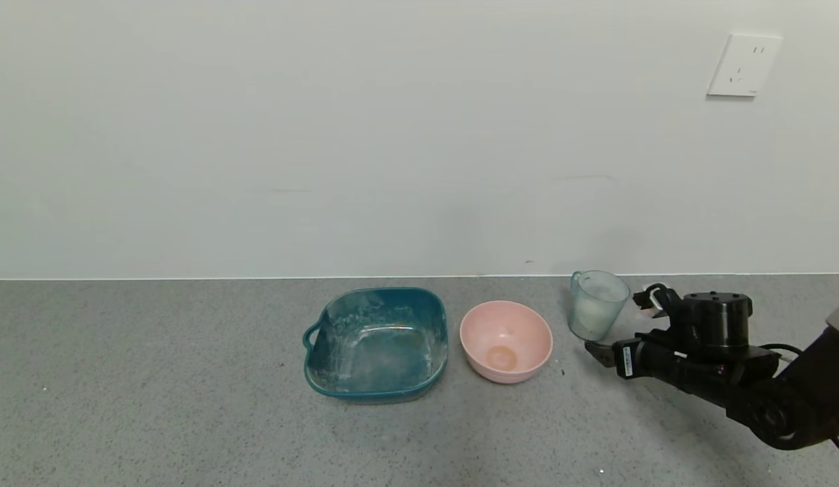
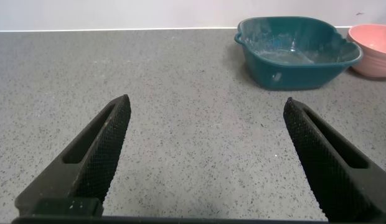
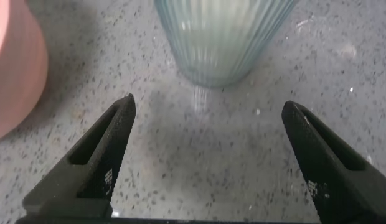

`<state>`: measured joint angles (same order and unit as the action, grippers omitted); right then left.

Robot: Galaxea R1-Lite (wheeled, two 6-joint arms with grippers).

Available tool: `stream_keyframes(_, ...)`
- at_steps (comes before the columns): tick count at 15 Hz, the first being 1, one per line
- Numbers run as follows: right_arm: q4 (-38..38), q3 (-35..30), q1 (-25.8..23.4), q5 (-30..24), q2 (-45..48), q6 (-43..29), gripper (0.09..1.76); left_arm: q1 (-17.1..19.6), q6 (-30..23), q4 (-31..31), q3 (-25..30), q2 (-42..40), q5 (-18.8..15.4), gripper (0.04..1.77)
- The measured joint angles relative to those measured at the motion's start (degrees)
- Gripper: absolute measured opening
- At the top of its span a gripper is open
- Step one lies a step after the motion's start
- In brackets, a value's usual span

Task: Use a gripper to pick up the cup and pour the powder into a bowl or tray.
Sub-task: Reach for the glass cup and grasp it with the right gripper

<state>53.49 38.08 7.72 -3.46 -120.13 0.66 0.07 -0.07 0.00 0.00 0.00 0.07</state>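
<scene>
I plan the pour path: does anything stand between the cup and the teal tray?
Yes. The pink bowl stands on the counter between the cup and the tray, so the cup must pass over it.

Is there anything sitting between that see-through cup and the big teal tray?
Yes: the head view shows a pink bowl between the cup and the tray.
</scene>
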Motion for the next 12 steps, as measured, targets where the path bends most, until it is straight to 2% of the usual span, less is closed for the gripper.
stream_keyframes(7,6.70,3.73,0.35,1.99,-5.53,0.50,1.71,0.00,0.00,0.00,0.00,0.00,0.00,1.76)
stream_keyframes(12,15.85,3.86,0.83,2.61,-9.18,0.39,1.71,0.00,0.00,0.00,0.00,0.00,0.00,1.76)
